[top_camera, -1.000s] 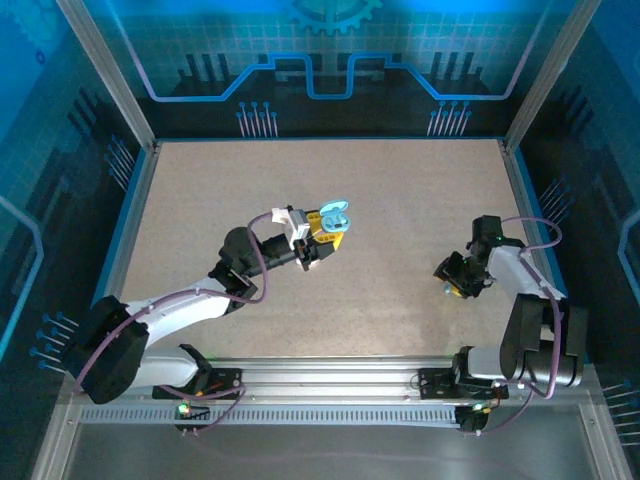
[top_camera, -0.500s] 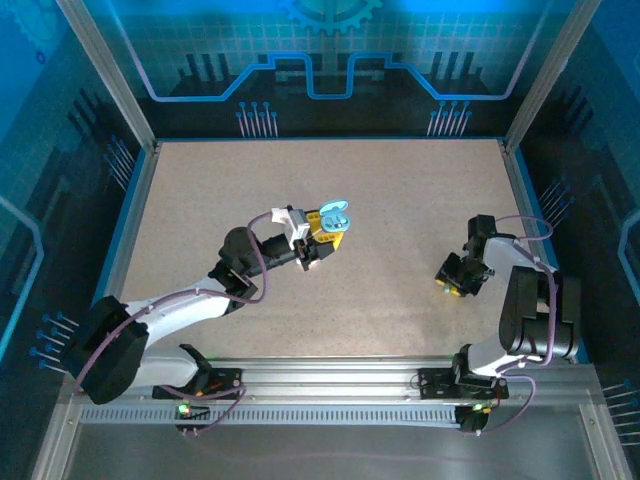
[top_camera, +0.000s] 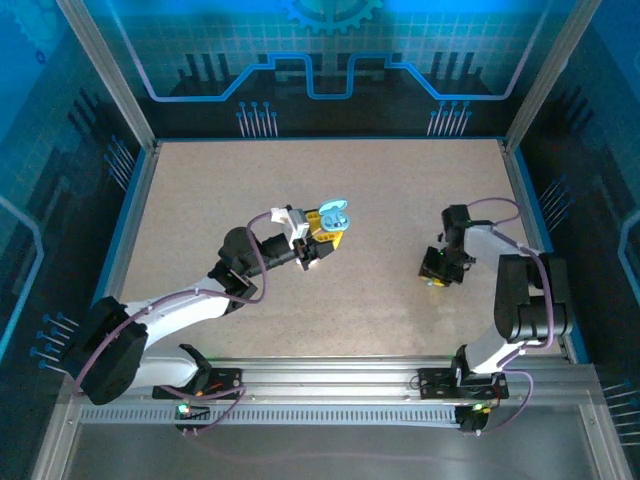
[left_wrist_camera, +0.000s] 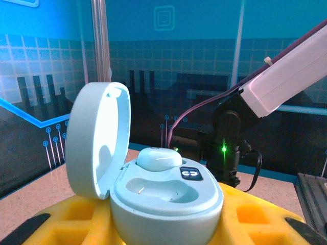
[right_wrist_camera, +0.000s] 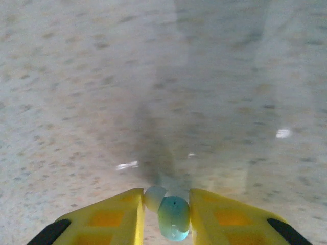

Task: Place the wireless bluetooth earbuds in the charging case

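My left gripper (top_camera: 325,228) holds the light teal charging case (top_camera: 335,212) above the middle of the table, its yellow fingers (left_wrist_camera: 255,217) shut on the case's base (left_wrist_camera: 168,204). The lid (left_wrist_camera: 97,138) stands open to the left in the left wrist view. One teal earbud (left_wrist_camera: 158,158) sits in the far well, while the near well (left_wrist_camera: 161,189) is empty. My right gripper (top_camera: 433,275) hangs right of centre, low over the table. Its yellow fingers (right_wrist_camera: 115,217) are shut on a small teal earbud (right_wrist_camera: 173,217) with a pale tip.
The speckled tabletop (top_camera: 250,180) is bounded by a blue rim and metal frame posts (top_camera: 105,75). In the left wrist view, my right arm (left_wrist_camera: 286,76) stands beyond the case. The arm bases sit on the rail (top_camera: 330,375) at the near edge.
My right gripper has closed on the earbud and moved left and slightly away from the near edge. The left arm and the case have not moved.
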Robot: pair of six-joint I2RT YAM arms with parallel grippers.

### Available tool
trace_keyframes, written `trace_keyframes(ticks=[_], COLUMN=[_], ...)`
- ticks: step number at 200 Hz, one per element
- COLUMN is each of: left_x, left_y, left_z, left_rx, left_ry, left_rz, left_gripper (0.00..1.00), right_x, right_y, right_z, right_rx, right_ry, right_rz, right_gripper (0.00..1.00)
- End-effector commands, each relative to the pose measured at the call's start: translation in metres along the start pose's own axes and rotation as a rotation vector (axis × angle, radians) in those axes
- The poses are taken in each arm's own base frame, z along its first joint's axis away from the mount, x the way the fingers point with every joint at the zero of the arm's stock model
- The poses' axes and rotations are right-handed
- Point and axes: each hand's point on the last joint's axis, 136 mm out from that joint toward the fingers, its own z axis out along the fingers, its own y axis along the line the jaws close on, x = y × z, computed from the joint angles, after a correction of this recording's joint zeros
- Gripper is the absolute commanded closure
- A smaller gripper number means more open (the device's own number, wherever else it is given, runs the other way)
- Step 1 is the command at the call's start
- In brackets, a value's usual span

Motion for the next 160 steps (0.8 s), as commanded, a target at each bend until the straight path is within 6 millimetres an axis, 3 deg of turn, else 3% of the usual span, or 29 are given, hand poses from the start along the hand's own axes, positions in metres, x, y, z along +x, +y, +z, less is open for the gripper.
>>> trace_keyframes(ticks=[1, 37, 68, 115, 160], left_x=[-0.022, -0.029, -0.034, -0.038, -0.037], left_y=[-0.002, 0.001, 0.003, 0.003, 0.003], left_z=[-0.005, -0.012, -0.018, -0.024, -0.024], left_rx=[-0.021, -0.057, -0.091, -0.107, -0.109], left_ry=[-0.059, -0.068, -0.072, -0.074, -0.070], left_rz=[0.055, 0.087, 0.116, 0.135, 0.137], left_gripper=[0.68, 0.68, 0.68, 0.68, 0.68], right_x=[0.006, 0.027, 0.045, 0.054, 0.050], right_y=[0.032, 0.084, 0.110, 0.120, 0.123], right_z=[0.002, 0.012, 0.020, 0.026, 0.002], right_rx=[-0.022, -0.026, 0.033, 0.134, 0.144], right_ry=[0.044, 0.106, 0.148, 0.164, 0.099], right_rz=[-0.150, -0.405, -0.582, -0.706, -0.684], right_gripper=[0.71, 0.71, 0.71, 0.65, 0.58])
